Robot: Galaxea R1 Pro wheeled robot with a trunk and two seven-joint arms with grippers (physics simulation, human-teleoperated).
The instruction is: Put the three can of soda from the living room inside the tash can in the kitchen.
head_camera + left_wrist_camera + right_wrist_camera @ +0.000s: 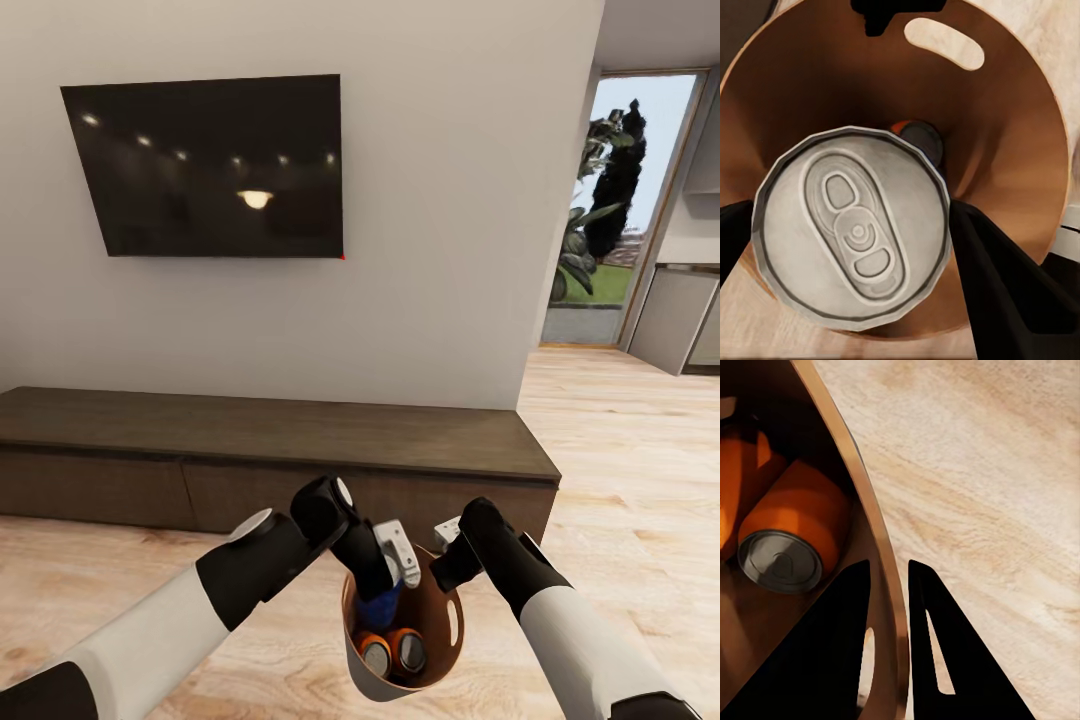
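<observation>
Now the left claw [385, 585] squeezes the blue can [381, 607] and holds it inside the top of the brown bucket [445, 632]. Two orange cans [393, 652] lie at the bottom. The right claw [889, 607] pinches the bucket's rim above the wood floor [620, 470].

two orange cans [393, 652], one blue can [381, 606] (three total).

The blue can [381, 606] is mostly hidden behind the left gripper [385, 590], so only a bit of blue shows. In the left wrist view the can's silver top [851, 226] covers part of the bucket [1020, 150] inside. The long cabinet [250, 440] runs off the picture's left edge.
</observation>
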